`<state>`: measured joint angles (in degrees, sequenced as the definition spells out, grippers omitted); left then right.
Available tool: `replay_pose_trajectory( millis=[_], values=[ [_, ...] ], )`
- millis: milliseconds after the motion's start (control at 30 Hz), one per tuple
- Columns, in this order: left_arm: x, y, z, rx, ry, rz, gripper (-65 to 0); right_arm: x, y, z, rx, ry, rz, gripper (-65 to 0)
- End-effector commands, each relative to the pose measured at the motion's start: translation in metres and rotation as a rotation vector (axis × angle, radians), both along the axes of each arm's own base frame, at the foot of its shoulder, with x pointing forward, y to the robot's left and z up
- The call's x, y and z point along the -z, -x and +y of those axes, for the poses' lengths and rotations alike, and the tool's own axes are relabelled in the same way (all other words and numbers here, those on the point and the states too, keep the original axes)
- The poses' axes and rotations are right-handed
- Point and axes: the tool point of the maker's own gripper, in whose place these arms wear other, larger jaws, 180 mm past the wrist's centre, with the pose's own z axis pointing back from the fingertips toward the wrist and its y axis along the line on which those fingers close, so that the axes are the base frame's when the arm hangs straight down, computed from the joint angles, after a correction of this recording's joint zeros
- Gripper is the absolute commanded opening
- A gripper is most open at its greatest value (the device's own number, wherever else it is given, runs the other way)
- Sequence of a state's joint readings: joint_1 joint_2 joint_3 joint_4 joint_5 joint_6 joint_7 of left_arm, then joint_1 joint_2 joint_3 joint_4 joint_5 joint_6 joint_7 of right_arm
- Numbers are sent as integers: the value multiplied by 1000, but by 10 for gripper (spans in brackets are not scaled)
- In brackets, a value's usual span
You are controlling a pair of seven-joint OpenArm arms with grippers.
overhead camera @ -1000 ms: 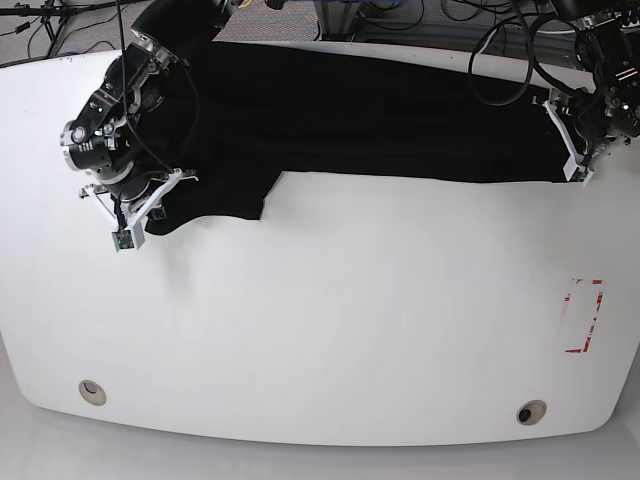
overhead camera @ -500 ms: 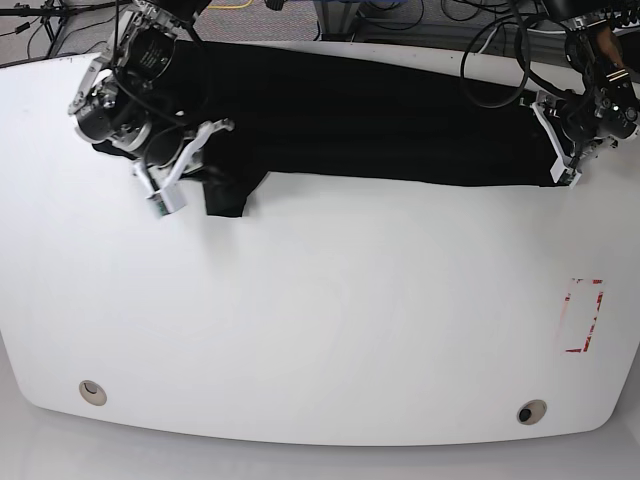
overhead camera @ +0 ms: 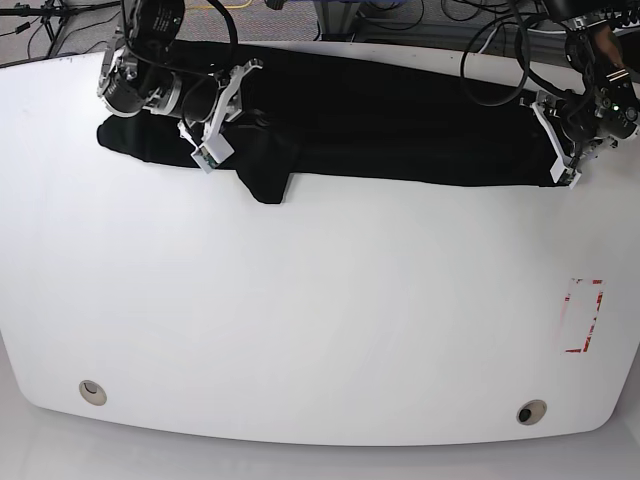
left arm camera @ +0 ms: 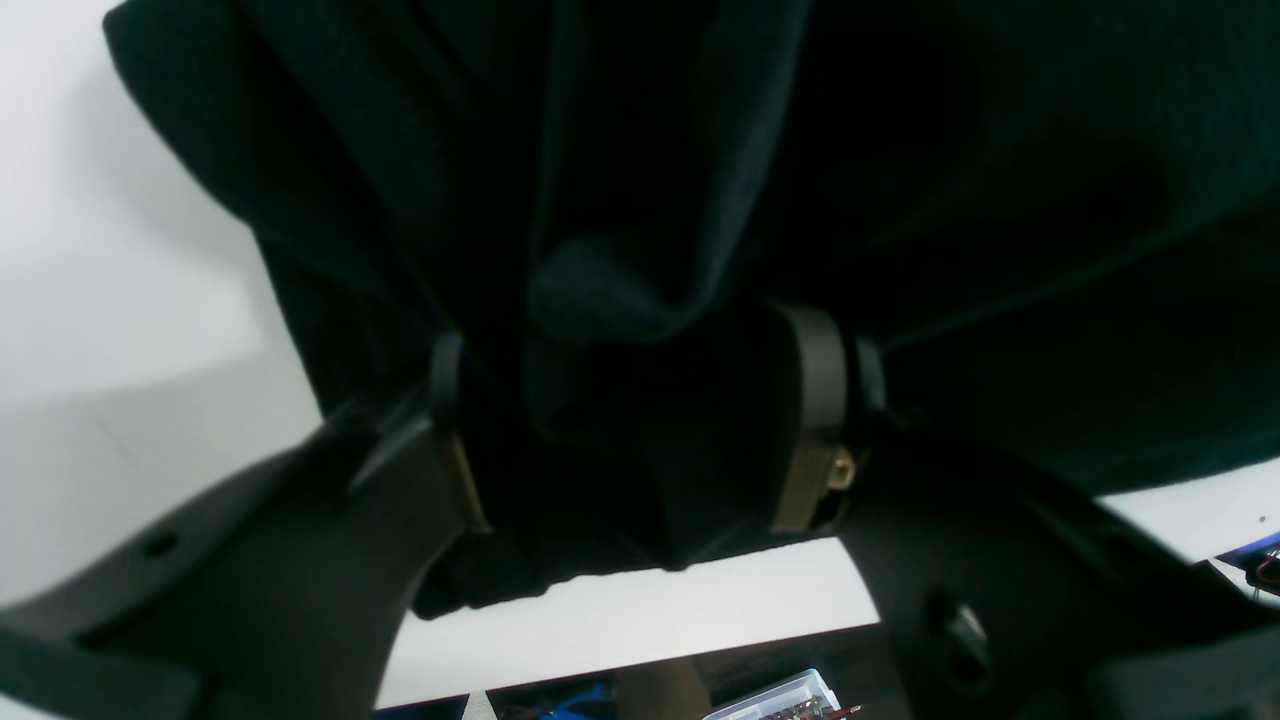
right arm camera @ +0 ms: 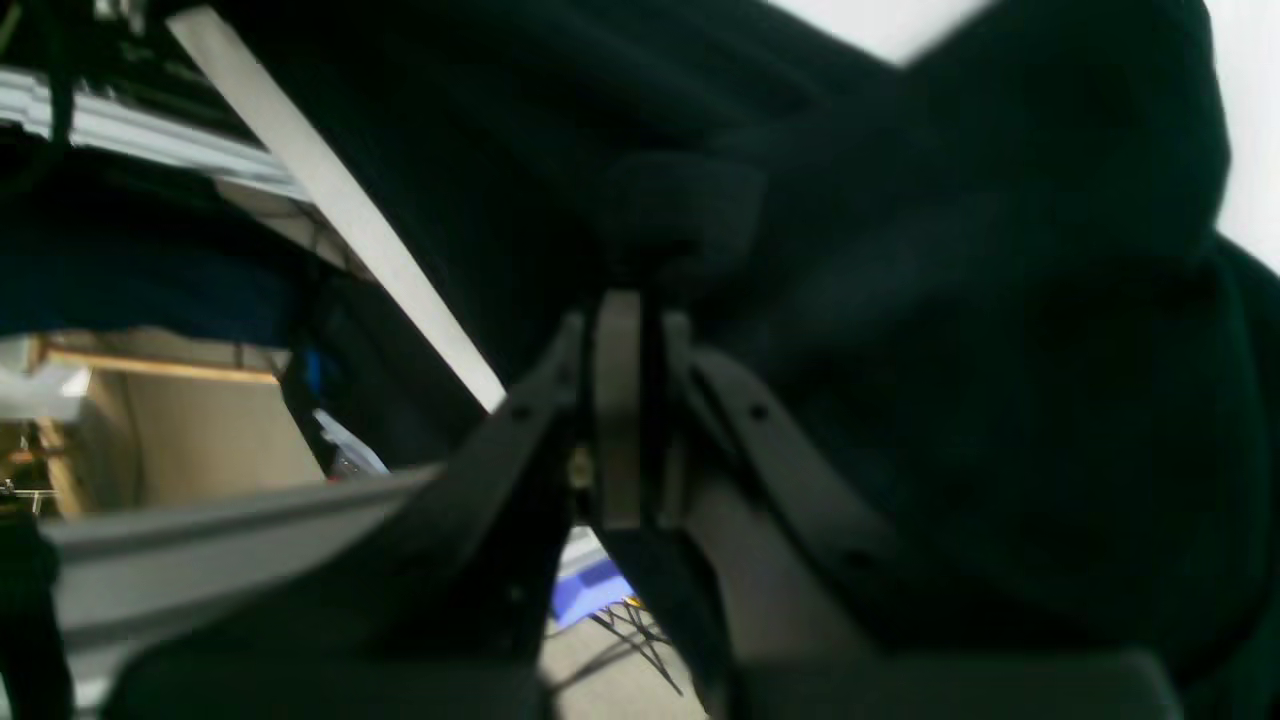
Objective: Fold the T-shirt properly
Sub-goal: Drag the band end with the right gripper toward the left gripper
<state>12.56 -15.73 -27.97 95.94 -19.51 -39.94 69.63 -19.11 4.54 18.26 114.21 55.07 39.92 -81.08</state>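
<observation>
The T-shirt is soft, matt black cloth, lightly fuzzy where it bunches between my left fingers, which look like dull dark plastic with brassy metal fittings. My counter is smooth white with a faint sheen, marked by matt red tape at three o'clock.

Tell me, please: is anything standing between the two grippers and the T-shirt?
Nothing visible. The right gripper is shut on the T-shirt, and black cloth of it fills the gap between the left gripper's fingers.
</observation>
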Motion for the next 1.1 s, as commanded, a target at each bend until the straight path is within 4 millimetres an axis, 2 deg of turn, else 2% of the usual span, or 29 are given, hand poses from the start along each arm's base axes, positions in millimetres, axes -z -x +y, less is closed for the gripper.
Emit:
replay_pose_trajectory(
  millis=[0,100,367,567,633,867,1067],
  values=[
    [-5,-2,5,6,-20,-8,-338,-7,0,-5,-8,-2,-27,-599],
    [-5,-2,5,5,-20,-7,-338,-5,3,-10,-16,15,-18,-585],
    [-6,-2,5,7,-21,-10,-338,5,22,-18,-30,44,35,-623],
    [-6,-3,5,7,-21,-11,-338,8,33,-10,-106,57,54,-606],
    [-6,-3,5,7,-21,-11,-338,8,35,-7,-125,55,56,-572],
    [-6,-3,5,7,-21,-11,-338,5,25,-20,-61,64,30,-355],
    [-12,-6,3,16,-30,-30,-338,-7,-7,-38,12,89,-55,-262]
  ],
)
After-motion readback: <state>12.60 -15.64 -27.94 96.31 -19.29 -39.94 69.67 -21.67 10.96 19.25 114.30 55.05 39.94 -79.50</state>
